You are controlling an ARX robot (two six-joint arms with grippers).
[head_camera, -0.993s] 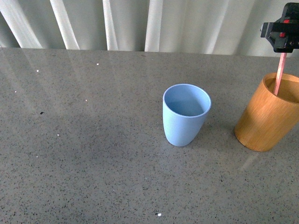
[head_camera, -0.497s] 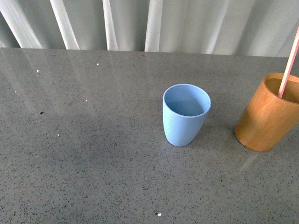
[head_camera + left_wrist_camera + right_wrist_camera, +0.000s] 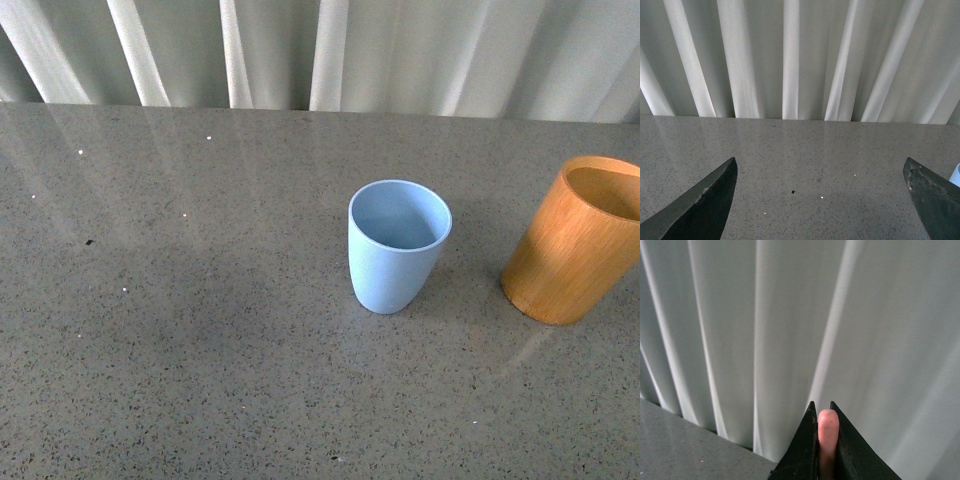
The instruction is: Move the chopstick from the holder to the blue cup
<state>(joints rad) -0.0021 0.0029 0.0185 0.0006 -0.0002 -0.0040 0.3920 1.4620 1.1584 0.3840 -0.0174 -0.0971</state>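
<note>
Front view: the blue cup (image 3: pixel 399 245), matte light-blue plastic tapering to a narrow base, stands upright near the middle of the speckled grey stone bench (image 3: pixel 180 350). The holder (image 3: pixel 575 240), a thick-walled orange-brown wooden cylinder, stands apart to the cup's right and is cut by the picture's edge. Bare bench spreads wide to the cup's left and in front of it. The bench's far edge meets a pleated white curtain (image 3: pixel 400 50).

Right wrist view: the right tool (image 3: pixel 821 412) is clamped on the chopstick (image 3: pixel 828 432), whose rounded pink end pokes out between two dark pointed fingers, against the curtain.

Left wrist view: the left tool (image 3: pixel 820 165) hangs with its fingers wide apart over bare bench.
</note>
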